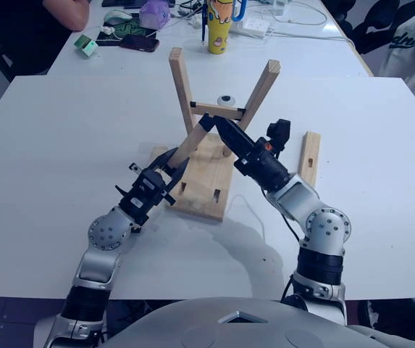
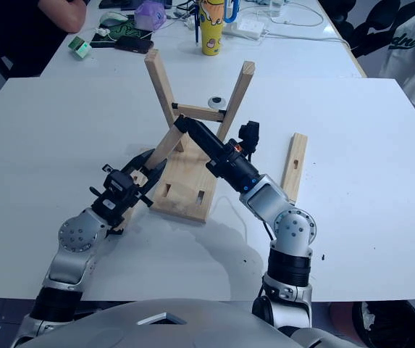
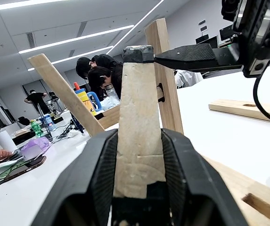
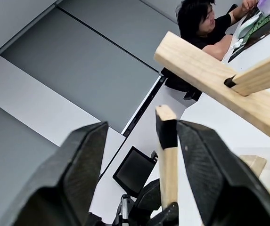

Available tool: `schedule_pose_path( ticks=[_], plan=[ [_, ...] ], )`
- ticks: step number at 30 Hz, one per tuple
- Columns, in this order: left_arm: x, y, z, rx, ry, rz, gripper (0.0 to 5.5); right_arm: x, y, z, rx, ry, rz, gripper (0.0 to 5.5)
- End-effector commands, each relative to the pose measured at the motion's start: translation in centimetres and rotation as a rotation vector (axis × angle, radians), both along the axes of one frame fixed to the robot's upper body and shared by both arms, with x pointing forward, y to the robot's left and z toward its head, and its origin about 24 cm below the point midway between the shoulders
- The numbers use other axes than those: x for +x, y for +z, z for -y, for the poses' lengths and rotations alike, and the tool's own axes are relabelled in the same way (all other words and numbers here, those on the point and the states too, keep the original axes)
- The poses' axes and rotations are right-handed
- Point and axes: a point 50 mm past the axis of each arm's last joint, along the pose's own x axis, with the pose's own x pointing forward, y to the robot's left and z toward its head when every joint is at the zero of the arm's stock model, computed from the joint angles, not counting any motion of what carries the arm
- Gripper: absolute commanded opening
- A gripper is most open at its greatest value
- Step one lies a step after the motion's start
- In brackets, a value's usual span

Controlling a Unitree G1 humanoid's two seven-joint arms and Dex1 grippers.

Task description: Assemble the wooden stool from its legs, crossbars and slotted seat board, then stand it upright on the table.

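The left gripper (image 3: 137,162) is clamped on the lower part of a slanting crossbar (image 1: 190,143), one finger pressed to each side of the wood. The crossbar leans up in the air above the seat board (image 1: 208,181) toward the far edge of the table (image 1: 55,145). The right gripper (image 4: 142,129) is spread wide around the crossbar's black-capped top end. The tip stands between its fingers, much nearer one than the other, and it grips nothing.

The seat board lies flat near the middle of the table with its slots facing up. At the board's far end two legs stand in a V, the left upright (image 1: 180,76) and the right upright (image 1: 261,87), joined by a crossbar (image 1: 216,110). A loose slotted bar (image 1: 309,156) lies flat beside the board on the side of the table's right edge, apart from it.
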Motion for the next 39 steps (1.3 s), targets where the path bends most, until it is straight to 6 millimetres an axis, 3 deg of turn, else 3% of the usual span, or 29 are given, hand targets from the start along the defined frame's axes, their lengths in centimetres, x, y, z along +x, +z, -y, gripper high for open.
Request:
schedule_pose_path(
  ticks=[1,5,11,23,30,34,39],
  plan=[
    [0.2,-0.1,0.0,0.003,-0.007,-0.015,1.34,0.3,-0.1,-0.3,-0.038,-0.001,-0.005,3.23],
    [0.3,-0.2,0.0,0.003,-0.011,-0.02,1.34,0.7,-0.2,-0.3,-0.027,-0.018,-0.018,3.89],
    [-0.1,-1.5,1.0,-0.024,-0.036,-0.088,1.34,1.8,0.3,-1.4,0.012,-0.034,-0.016,2.89],
    [0.0,-1.4,0.9,-0.024,-0.029,-0.089,1.34,1.2,-0.5,-2.2,-0.017,-0.006,-0.042,1.02],
    [0.1,-1.1,0.9,-0.028,-0.035,-0.091,1.34,1.1,-2.0,-2.3,-0.207,-0.019,0.004,0.58],
    [0.1,-1.1,0.9,-0.028,-0.036,-0.098,1.34,0.9,-2.5,-2.5,-0.233,-0.016,0.018,0.51],
    [0.1,-1.4,0.8,-0.026,-0.034,-0.106,1.34,1.1,-2.7,-2.3,-0.23,-0.041,0.008,1.46]
  ],
)
